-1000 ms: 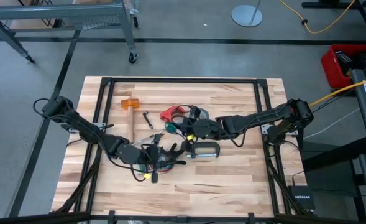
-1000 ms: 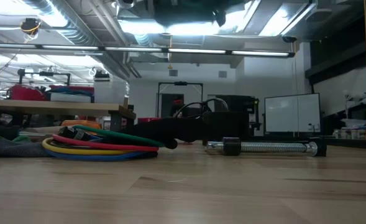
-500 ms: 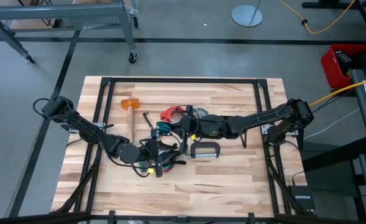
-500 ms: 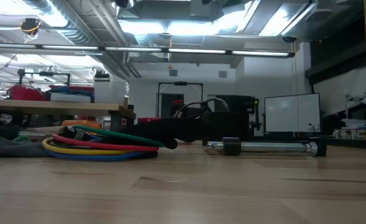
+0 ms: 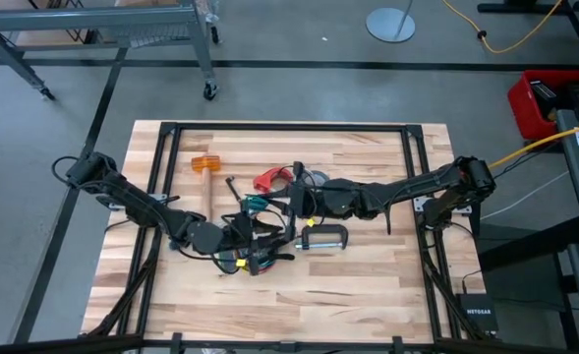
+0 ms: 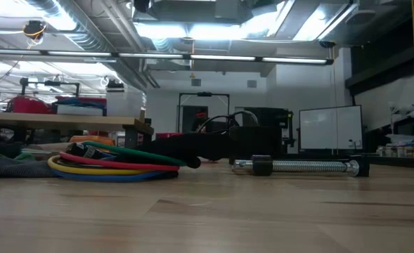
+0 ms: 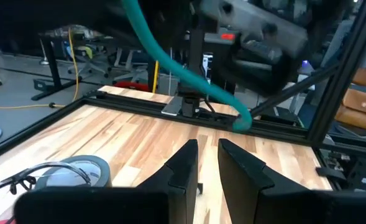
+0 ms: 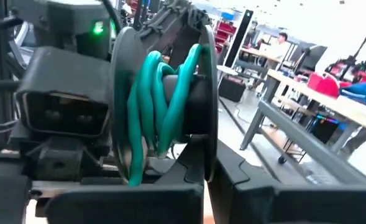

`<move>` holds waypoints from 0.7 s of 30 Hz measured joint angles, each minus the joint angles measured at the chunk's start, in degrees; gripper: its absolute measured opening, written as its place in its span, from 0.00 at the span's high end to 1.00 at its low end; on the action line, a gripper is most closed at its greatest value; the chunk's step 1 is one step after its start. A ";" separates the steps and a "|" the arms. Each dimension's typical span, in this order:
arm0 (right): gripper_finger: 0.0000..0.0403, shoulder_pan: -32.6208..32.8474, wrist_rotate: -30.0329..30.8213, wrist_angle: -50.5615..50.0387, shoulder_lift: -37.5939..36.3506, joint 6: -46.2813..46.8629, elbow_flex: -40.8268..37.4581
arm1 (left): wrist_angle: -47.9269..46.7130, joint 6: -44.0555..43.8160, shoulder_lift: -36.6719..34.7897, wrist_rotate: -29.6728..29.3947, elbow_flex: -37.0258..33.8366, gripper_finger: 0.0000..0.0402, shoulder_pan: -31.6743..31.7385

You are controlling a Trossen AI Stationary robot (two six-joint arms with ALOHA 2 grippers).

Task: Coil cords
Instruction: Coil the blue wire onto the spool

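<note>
A teal-green cord point(image 5: 260, 204) hangs in the air at the table's middle. My right gripper point(image 5: 291, 202) is shut on it, reaching in level from the right. In the right wrist view the cord point(image 8: 164, 106) is wound in several turns round a dark round part just ahead of my right gripper point(image 8: 206, 186). My left gripper point(image 5: 250, 243) faces it from the left, level, its fingers a narrow gap apart point(image 7: 207, 155) with nothing between them. The multicoloured looped bundle point(image 6: 115, 165) lies flat on the table under the left gripper. A small red piece point(image 5: 267, 181) lies farther back. My right gripper comes level from the table's right, and the teal cord's turns point(image 8: 170, 93) sit right at its shut fingers. The coil hides what the fingertips pinch. One strand point(image 7: 189, 71) slants down from the gripper, slack, and its free end point(image 7: 242, 121) hangs clear of the table.
A steel C-clamp point(image 5: 323, 236) lies just near-side of the right gripper. A tape roll point(image 5: 316, 179) sits behind it. An orange-headed mallet point(image 5: 203, 167) lies at the far left, with a small black tool point(image 5: 232, 187) beside it. The black frame rail point(image 5: 289, 128) rings the tabletop.
My right gripper has gone up and a little toward the table's left, and its wrist has tipped up and rolled. The green cord has gone leftward with it. The bundle on the table has stayed put.
</note>
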 joint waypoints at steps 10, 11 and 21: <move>0.99 0.04 0.02 3.13 2.35 -7.14 0.00 | 3.82 3.07 1.16 4.87 0.04 0.86 0.24; 0.99 0.04 0.07 3.50 2.35 -7.44 0.00 | 3.85 3.07 1.16 4.91 0.04 0.86 0.24; 0.99 0.00 -1.06 5.99 2.35 -8.49 -0.04 | 7.87 3.16 4.21 5.70 0.04 0.86 1.13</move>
